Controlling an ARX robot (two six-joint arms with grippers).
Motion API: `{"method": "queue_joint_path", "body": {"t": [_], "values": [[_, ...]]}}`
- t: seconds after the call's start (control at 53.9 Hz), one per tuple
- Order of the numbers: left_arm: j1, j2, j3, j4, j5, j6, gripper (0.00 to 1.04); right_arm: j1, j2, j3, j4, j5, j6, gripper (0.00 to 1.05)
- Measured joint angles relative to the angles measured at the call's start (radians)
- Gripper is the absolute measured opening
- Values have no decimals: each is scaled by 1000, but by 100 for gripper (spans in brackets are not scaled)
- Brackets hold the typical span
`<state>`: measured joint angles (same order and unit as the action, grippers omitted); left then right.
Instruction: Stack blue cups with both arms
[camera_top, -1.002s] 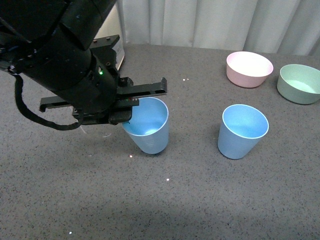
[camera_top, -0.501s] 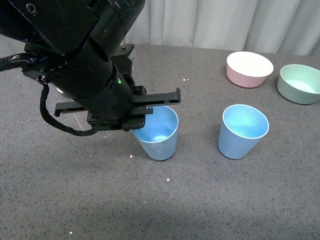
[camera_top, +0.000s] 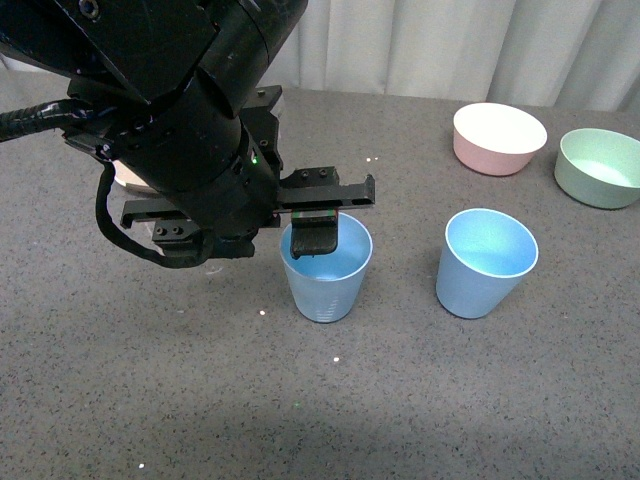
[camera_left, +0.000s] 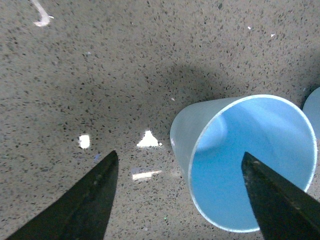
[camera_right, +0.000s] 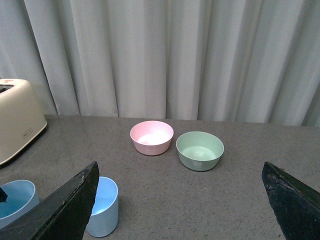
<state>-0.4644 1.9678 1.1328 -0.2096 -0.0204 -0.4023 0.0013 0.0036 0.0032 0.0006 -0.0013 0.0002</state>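
Observation:
Two light blue cups stand upright on the grey table. The left cup (camera_top: 327, 275) is under my left gripper (camera_top: 245, 238), which is open. One fingertip (camera_top: 315, 236) hangs inside the cup's mouth and the other is outside it, so the cup's wall is between the jaws. In the left wrist view this cup (camera_left: 250, 160) sits by one finger of the left gripper (camera_left: 187, 200). The right cup (camera_top: 485, 262) stands free. My right gripper (camera_right: 180, 210) is open and empty, raised, and out of the front view. It sees the right cup (camera_right: 102, 205) and the left cup's edge (camera_right: 15, 200).
A pink bowl (camera_top: 499, 137) and a green bowl (camera_top: 598, 166) stand at the back right, and both also show in the right wrist view, pink (camera_right: 151, 136) and green (camera_right: 200, 150). A cream toaster (camera_right: 17, 120) stands at the back left. White curtains close the rear.
My left arm has moved right and the left cup has shifted right with it, from tilted to upright. One finger now dips inside the cup. The right cup has not moved.

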Motion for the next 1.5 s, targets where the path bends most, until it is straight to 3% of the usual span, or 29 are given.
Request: {"method": "queue_joint_path", "body": {"t": [0.204, 0.26, 0.316, 0.371, 0.39, 0.483, 0.575, 0.761, 1.244, 1.281, 1.337, 1.504], "values": [[8, -71, -14, -13, -5, 11, 100, 0, 0, 0, 0, 0, 0, 95], [4, -73, -72, 145, -108, 61, 95, 0, 0, 0, 0, 0, 0, 95], [7, -77, -194, 443, -270, 155, 86, 0, 0, 0, 0, 0, 0, 95], [17, -84, -314, 671, -337, 236, 79, 0, 0, 0, 0, -1, 0, 95], [21, -86, -343, 726, -344, 250, 77, 0, 0, 0, 0, 0, 0, 95], [89, -159, -595, 1283, -338, 340, 57, 0, 0, 0, 0, 2, 0, 95], [129, -267, -670, 1433, -310, 363, 45, 0, 0, 0, 0, 1, 0, 95], [227, -520, -863, 1372, -212, 383, 4, 0, 0, 0, 0, 0, 0, 95], [380, -1027, -1085, 1089, -58, 394, 4, 0, 0, 0, 0, 0, 0, 95], [421, -1070, -1094, 1054, 1, 395, 4, 0, 0, 0, 0, 0, 0, 95], [455, -1136, -1105, 1003, 12, 395, 4, 0, 0, 0, 0, 0, 0, 95], [462, -1290, -1114, 867, 20, 395, 4, 0, 0, 0, 0, 0, 0, 95]]}}
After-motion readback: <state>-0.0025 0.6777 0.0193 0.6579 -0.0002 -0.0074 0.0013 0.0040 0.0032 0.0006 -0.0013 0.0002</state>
